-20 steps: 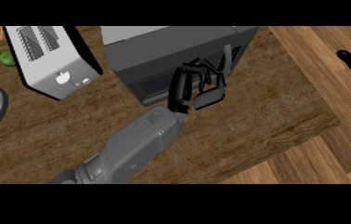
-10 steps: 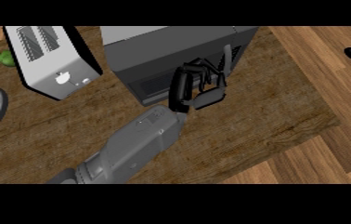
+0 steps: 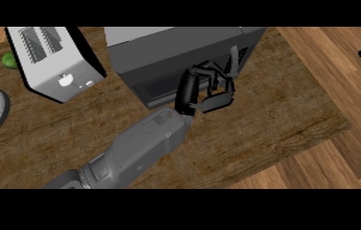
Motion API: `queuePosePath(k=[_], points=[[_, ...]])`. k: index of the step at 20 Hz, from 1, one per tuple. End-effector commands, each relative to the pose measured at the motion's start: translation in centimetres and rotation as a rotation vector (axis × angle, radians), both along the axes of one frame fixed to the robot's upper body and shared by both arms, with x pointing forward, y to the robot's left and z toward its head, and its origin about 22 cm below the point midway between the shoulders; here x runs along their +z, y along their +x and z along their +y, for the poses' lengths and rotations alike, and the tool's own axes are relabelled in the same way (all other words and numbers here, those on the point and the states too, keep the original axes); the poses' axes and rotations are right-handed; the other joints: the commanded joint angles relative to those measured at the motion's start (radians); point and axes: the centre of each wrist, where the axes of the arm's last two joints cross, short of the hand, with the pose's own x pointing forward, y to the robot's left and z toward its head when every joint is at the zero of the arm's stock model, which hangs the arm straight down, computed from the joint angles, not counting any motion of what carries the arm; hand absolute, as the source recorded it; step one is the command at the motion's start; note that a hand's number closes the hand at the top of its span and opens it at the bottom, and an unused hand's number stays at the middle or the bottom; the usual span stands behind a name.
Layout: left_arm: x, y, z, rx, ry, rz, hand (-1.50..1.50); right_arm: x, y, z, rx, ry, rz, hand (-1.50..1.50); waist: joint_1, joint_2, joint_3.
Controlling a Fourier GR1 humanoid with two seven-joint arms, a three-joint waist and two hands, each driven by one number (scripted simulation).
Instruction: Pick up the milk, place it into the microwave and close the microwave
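Head view, hand (image 3: 204, 93) at microwave (image 3: 183, 57), milk unseen

The hand (image 3: 206, 88) covered part of the microwave (image 3: 176, 52) front behind it, and whether the door was shut could not be told. No milk showed; whether the curled fingers held anything could not be told. Far left of the hand, a green thing (image 3: 8, 60) and a grey rim (image 3: 4, 107) were cut by the edge. The toaster (image 3: 53, 62) top was also cut off.
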Motion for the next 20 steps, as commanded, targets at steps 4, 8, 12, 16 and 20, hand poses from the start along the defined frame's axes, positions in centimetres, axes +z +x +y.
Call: queuePosePath(k=[4,8,12,16,20], points=[[-0.9,1.8,1.6,0.133,0.078,0.133,1.50,0.2,-0.2,0.2,0.057,-0.002,0.010,-1.50,0.010,0.011,-0.005],[-2.0,1.7,2.3,0.185,0.103,0.174,1.50,1.2,-0.6,-0.8,0.033,-0.006,-0.010,-1.50,0.039,-0.002,-0.006],[-2.6,1.4,2.6,0.211,0.074,0.230,1.50,1.3,-0.9,-0.9,0.034,-0.011,-0.007,-1.50,0.070,-0.001,-0.009],[-3.9,0.7,3.0,0.207,0.083,0.244,-1.50,0.8,-1.6,-1.6,0.020,-0.013,0.025,-1.50,0.080,-0.005,-0.008],[-3.5,0.9,2.8,0.194,0.074,0.252,-1.50,1.2,-2.1,-1.6,0.015,-0.027,0.023,-1.50,0.079,-0.008,-0.009]])
